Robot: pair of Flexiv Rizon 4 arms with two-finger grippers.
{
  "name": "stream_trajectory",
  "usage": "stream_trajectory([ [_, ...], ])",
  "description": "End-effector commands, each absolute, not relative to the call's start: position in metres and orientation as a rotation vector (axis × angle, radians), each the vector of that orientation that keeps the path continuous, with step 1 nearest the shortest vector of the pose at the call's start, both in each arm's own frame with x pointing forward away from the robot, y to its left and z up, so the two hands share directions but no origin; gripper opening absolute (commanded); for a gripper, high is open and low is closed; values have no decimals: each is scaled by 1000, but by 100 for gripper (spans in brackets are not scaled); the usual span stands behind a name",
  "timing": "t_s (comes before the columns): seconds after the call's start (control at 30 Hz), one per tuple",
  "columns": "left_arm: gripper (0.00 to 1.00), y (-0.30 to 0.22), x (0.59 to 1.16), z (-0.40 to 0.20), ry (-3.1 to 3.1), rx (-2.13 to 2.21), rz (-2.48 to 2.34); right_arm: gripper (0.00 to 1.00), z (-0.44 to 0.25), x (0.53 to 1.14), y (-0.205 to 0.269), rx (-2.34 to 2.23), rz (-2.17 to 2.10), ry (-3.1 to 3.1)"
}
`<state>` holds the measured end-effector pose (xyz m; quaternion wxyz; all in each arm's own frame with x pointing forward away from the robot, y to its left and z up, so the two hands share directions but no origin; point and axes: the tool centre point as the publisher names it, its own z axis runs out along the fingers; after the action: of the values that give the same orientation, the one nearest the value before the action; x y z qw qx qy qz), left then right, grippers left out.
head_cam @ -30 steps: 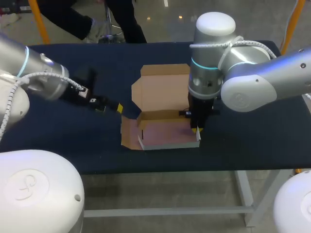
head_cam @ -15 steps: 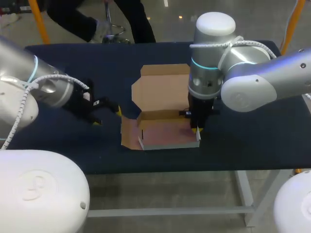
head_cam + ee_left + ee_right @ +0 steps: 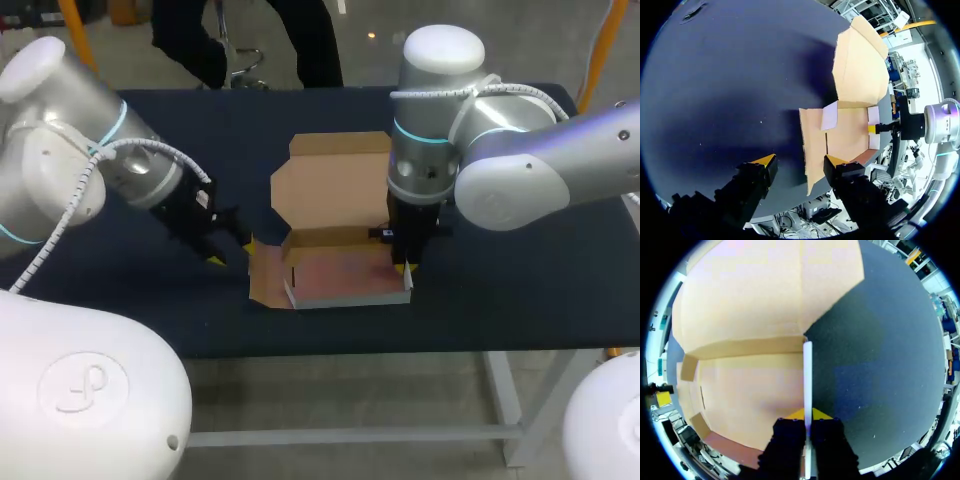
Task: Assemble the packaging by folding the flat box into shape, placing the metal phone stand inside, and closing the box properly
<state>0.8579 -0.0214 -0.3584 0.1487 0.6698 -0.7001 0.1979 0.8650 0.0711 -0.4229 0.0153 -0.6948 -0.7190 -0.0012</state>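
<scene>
Right wrist view: the right gripper (image 3: 807, 414) is pinched tight on the cardboard box's (image 3: 755, 385) upright white side wall (image 3: 807, 370). The left gripper (image 3: 800, 162) holds nothing, fingers wide apart, just beside the box's flat side flap (image 3: 812, 145) on the table (image 3: 730, 90)

Matt cardboard box (image 3: 335, 190), cloth table (image 3: 520, 290)

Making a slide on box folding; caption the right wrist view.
Right claw pinching the upright side wall of the cardboard box.
</scene>
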Motion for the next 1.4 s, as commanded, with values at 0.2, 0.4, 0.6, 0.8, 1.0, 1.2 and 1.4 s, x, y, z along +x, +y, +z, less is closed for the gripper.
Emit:
stream_trajectory([
  [0.2, 53, -30, 858, -376, -2023, 1857, 666, 0, -422, 865, 71, -2161, -1, -2237],
  [0.4, 48, -39, 856, -384, -2038, 1843, 671, 0, -422, 865, 71, -2161, -1, -2237],
  [0.6, 37, -46, 858, -391, -2020, 1828, 672, 0, -422, 865, 71, -2161, -1, -2237],
  [0.8, 0, -57, 857, -392, -2003, 1880, 632, 0, -422, 865, 71, -2161, -1, -2237],
  [1.0, 0, -70, 859, -384, -2011, 2011, 569, 0, -422, 865, 71, -2161, -1, -2237],
  [1.2, 0, -83, 862, -375, -2036, 2130, 505, 0, -422, 865, 71, -2161, -1, -2237],
  [1.4, 0, -94, 865, -367, -2068, 2205, 450, 0, -422, 865, 71, -2161, -1, -2237],
])
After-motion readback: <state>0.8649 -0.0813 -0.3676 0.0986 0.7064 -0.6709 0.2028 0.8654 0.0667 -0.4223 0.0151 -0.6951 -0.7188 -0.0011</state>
